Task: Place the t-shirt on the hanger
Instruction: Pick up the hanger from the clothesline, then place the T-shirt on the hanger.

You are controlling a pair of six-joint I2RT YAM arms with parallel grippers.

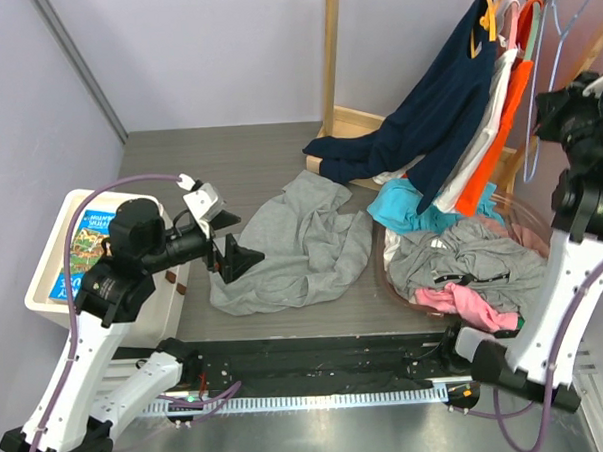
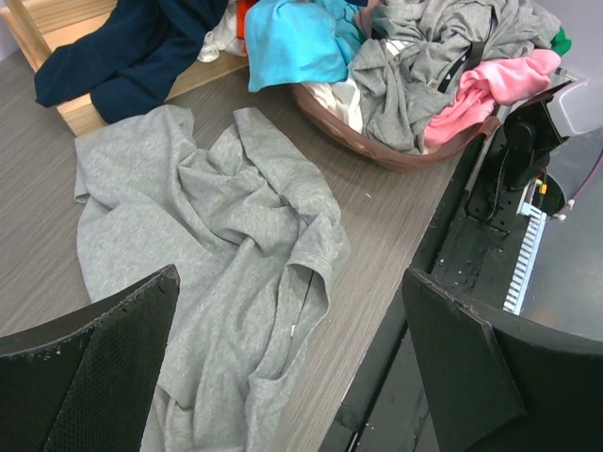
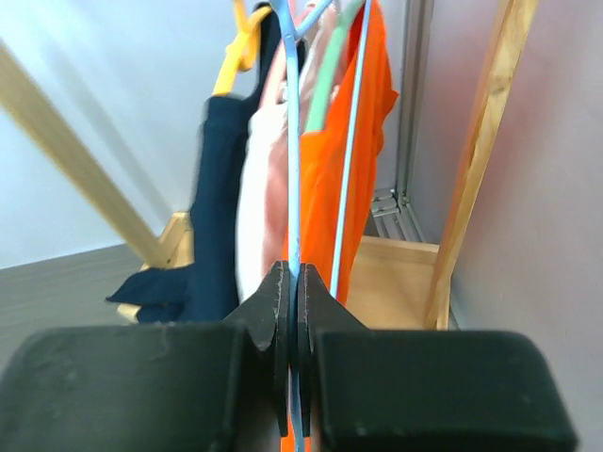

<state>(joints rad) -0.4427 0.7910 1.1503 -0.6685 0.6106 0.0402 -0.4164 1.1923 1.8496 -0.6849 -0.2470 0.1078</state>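
On the table (image 1: 229, 159) lies the crumpled grey t-shirt (image 1: 292, 241), left gripper (image 1: 235, 251) wide, right gripper (image 3: 292, 282) pinching the pale-blue hanger (image 3: 292, 188).

We see pale lilac walls (image 1: 224, 49) meeting in a corner behind a grey wood-grain tabletop (image 1: 219, 160), all evenly lit. A grey strip (image 1: 79, 66) runs down the left wall. A light wooden rack (image 1: 331, 55) stands at the back right, a white bin (image 1: 45, 302) sits at the left, and brushed metal (image 1: 321, 435) edges the near side.

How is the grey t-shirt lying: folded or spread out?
Crumpled, loosely spread: the t-shirt lies flat but bunched and wrinkled on the table, not folded.
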